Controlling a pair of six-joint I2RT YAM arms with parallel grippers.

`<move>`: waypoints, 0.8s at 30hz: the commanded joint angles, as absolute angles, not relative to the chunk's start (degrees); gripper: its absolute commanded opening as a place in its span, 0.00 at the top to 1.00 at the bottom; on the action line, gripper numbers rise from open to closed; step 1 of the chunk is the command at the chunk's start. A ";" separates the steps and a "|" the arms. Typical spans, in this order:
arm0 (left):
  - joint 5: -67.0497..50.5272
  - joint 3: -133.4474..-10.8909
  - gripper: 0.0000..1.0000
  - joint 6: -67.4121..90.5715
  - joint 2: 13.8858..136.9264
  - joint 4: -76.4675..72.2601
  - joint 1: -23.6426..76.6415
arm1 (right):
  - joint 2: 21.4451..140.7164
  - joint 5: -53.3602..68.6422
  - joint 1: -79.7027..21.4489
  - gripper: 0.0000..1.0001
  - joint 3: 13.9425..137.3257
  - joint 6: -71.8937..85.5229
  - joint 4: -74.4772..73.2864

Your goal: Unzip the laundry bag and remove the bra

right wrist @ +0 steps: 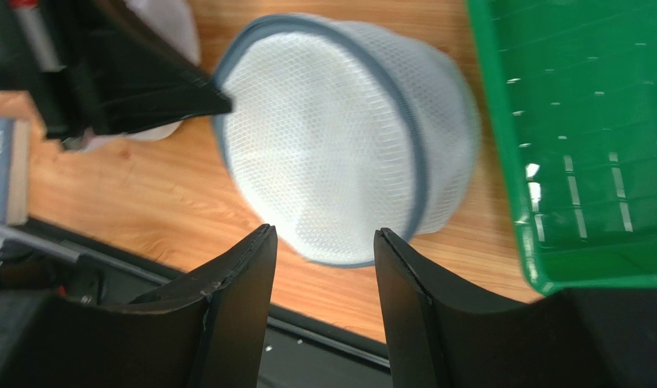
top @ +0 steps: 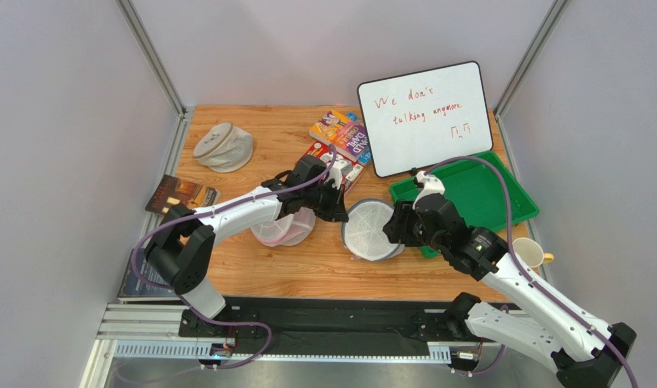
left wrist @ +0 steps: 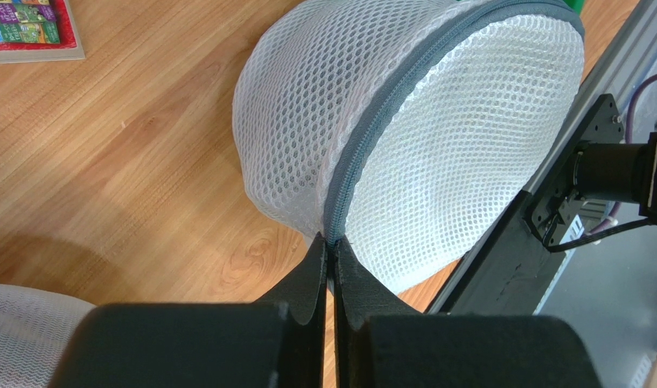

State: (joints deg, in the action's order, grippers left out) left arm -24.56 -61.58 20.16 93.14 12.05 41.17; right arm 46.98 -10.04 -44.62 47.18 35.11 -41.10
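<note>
The laundry bag [top: 370,229] is a white mesh drum standing upright mid-table, with a grey-blue zipper rim [left wrist: 372,137]. My left gripper [left wrist: 333,242] is shut on that rim at the bag's upper edge, pinching the zipper band. In the top view this gripper [top: 337,212] is at the bag's left side. My right gripper [right wrist: 324,238] is open just short of the bag [right wrist: 332,162], with nothing between its fingers. From above it [top: 396,226] stands at the bag's right side. The bra is hidden.
A pink-tinted mesh bag [top: 285,229] lies under my left arm, and a beige-grey bag [top: 223,147] sits at the back left. A green tray [top: 477,198], a whiteboard [top: 425,117], colourful books [top: 340,137] and a cup [top: 530,253] surround the work area.
</note>
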 commanded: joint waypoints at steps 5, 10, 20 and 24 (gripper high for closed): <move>-26.10 -63.63 1.00 18.54 93.08 11.08 41.04 | 47.29 -12.75 -35.52 0.49 46.32 29.54 -42.55; -26.45 -63.63 1.00 18.98 93.16 10.81 41.04 | 47.99 -10.81 -34.45 0.50 44.30 28.22 -39.64; -26.81 -63.72 1.00 19.16 92.99 10.72 41.04 | 49.92 -6.68 -32.78 0.55 42.01 26.28 -32.44; -26.89 -63.72 1.00 19.16 93.08 10.63 41.04 | 51.50 -6.42 -32.61 0.59 41.75 25.93 -31.55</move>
State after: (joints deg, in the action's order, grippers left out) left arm -25.50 -61.58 20.01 93.14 12.14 41.15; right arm 50.46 -7.84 -32.91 42.02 27.55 -35.86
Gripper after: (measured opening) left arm 0.007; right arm 0.430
